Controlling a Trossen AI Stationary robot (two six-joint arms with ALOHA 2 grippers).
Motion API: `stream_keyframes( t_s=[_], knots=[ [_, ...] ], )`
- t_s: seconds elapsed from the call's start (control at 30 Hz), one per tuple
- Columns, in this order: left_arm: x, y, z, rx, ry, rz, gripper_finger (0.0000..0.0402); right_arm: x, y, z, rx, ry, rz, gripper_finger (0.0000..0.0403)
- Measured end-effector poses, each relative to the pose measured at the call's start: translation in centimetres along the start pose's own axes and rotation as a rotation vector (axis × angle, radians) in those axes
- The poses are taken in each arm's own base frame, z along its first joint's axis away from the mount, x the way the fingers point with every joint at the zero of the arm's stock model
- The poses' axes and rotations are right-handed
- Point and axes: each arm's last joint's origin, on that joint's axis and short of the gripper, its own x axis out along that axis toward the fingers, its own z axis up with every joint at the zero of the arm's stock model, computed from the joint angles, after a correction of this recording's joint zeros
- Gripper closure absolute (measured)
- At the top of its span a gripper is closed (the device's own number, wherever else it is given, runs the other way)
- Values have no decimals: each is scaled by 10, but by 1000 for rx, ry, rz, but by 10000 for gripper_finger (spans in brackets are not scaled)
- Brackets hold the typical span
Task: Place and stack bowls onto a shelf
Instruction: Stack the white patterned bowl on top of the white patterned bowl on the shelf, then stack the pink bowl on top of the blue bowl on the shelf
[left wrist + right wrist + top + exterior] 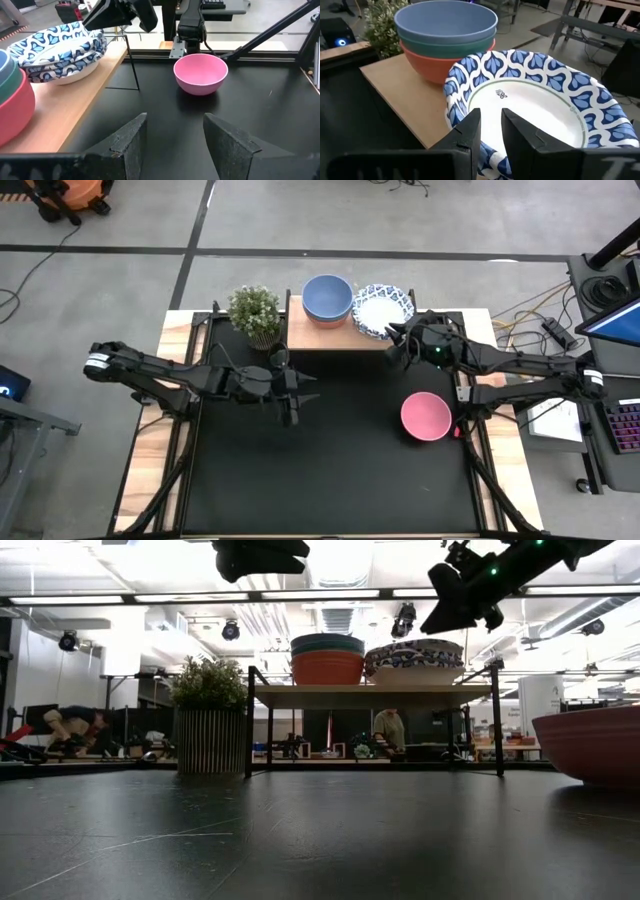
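Inspection: the pink bowl [427, 416] sits alone on the black mat, well apart from the shelf [300, 337]. It appears light, rigid and smooth-walled; I judge the rim the best purchase. My right gripper [490, 127] hovers over the patterned bowls [535, 95], jaws narrowly parted, holding nothing. My left gripper [175, 137] waits wide open, empty.

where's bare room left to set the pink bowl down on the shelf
None bare on the shelf: the blue-topped plain bowl stack and the blue-patterned bowl stack fill it, right end effector at the patterned rim. The black mat left of the pink bowl is free.
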Motion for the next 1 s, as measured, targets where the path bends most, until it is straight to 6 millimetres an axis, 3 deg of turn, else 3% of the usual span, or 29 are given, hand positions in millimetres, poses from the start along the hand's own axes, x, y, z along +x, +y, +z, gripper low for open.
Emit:
stream_keyframes(
  t_s=[0.23,0.4,0.53,0.63,0.77,0.9,1.0],
  knots=[
    [0,0,-4,-6,23,1,227,-5,2,4,43,-4,106,335],
    [0,0,-9,-12,74,6,227,-17,11,14,72,-13,307,335],
    [-1,0,-19,-10,173,12,227,-29,23,22,95,80,470,335],
    [-3,0,-25,5,224,17,227,-36,38,21,134,241,561,335],
    [-3,1,-26,34,233,15,226,-43,59,10,193,593,573,335],
    [-2,0,-26,53,236,13,226,-53,72,-12,202,995,424,335],
    [-2,0,-26,64,237,12,226,-59,76,-26,174,1172,259,335]
  ],
)
